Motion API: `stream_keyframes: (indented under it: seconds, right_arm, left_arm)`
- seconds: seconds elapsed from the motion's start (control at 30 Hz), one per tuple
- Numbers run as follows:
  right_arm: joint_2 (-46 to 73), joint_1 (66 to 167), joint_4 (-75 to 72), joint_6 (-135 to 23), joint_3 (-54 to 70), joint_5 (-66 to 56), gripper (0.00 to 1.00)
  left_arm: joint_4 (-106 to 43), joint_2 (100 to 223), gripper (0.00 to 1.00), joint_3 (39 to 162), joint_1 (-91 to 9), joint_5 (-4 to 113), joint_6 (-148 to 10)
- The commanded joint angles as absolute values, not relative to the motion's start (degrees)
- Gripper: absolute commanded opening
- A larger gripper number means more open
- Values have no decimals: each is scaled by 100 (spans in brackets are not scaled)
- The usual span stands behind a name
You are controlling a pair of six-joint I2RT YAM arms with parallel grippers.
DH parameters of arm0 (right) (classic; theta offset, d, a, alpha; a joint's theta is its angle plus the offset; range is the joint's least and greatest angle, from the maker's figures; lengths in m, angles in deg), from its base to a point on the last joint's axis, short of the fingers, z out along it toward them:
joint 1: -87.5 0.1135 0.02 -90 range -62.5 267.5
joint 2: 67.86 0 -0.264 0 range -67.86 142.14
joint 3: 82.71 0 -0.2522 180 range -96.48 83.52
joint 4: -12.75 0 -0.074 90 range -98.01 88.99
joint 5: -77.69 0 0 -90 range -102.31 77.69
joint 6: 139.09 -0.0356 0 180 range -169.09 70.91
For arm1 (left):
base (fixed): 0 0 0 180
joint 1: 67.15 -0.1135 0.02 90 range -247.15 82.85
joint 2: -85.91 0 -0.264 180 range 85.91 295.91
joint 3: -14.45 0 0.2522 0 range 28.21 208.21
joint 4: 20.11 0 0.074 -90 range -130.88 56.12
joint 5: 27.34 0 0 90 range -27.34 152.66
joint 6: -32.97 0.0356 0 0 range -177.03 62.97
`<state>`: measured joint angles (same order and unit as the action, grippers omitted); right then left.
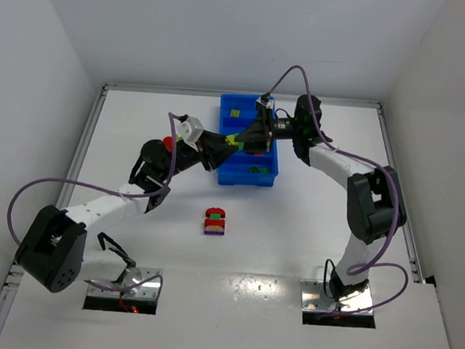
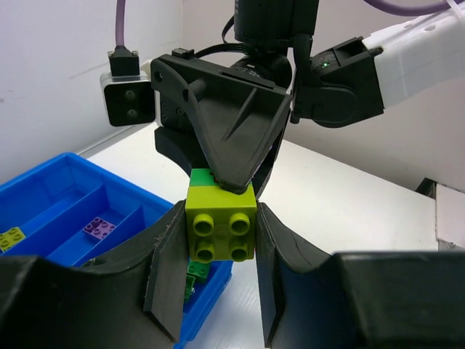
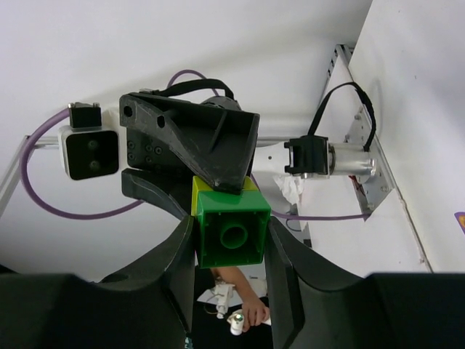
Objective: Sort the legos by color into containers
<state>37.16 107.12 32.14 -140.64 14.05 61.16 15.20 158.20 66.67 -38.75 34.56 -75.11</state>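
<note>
tray (image 1: 240,179) on table (image 1: 308,228) toward 12 o'clock, long axis near-to-far | stacked brick pair (image 1: 233,139) above tray's 9 o'clock side, left gripper (image 1: 223,145) at its 9 o'clock, right gripper (image 1: 248,136) at its 3 o'clock (both touching it) | brick cluster (image 1: 215,221) on table at tray's 6 o'clock, well apart | far brick (image 1: 235,112) in 12 o'clock compartment, near brick (image 1: 257,169) in 6 o'clock compartment

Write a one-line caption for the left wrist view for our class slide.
Two pairs of jaws grip a yellow-green and green lego stack from opposite ends above the blue tray.
</note>
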Motion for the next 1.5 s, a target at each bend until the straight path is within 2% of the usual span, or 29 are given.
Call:
stream_keyframes:
  seconds: [0.0,0.3,0.43,0.53,0.57,0.6,0.63,0.67,0.73,0.77,0.8,0.93,1.2,1.47]
  right_arm:
    - [3691,10649,3362,-13962,1041,6100,0]
    - [3744,9902,3169,-13857,855,6046,0]
    - [3682,9735,3099,-13629,1153,6046,0]
    - [3630,9664,2495,-12666,1216,6116,0]
    - [3630,9751,1892,-11278,1129,6117,0]
    - [3630,9839,1007,-10376,849,5838,0]
    - [3630,9840,-646,-9584,716,5531,0]
    - [3551,9945,-1168,-8436,628,4771,0]
    - [3498,10182,-2283,-7463,338,3985,0]
    - [3498,10296,-2541,-7006,241,3059,0]
    - [3498,10550,-2675,-6357,179,2614,0]
    - [3427,10911,-2930,-5623,231,1180,0]
    - [3506,11088,-2948,-5033,539,397,0]
    - [3971,11141,-2948,-4839,-5,281,0]
  left_arm:
    - [1842,15789,0,6505,-3938,3559,-7390]
    - [1254,15183,0,6127,-3938,3813,-7337]
    - [763,14885,0,6073,-3938,4015,-7285]
    - [375,14691,0,6073,-3938,4270,-7171]
    - [209,14691,0,6169,-3938,4384,-7118]
    - [33,14691,0,6335,-3938,4637,-7118]
    - [-308,14691,0,6441,-3938,4753,-7048]
    - [-555,14691,0,6582,-3938,4920,-7047]
    - [-1640,14909,0,7301,-3938,5403,-7047]
    - [-2004,15041,0,7565,-4007,5518,-7117]
    - [-2208,15146,0,7855,-4156,5519,-7213]
    - [-2577,15322,0,8093,-4280,5729,-7224]
    - [-2835,16114,0,8701,-4543,5652,-7162]
    - [-2807,16798,0,9000,-4702,5326,-7311]
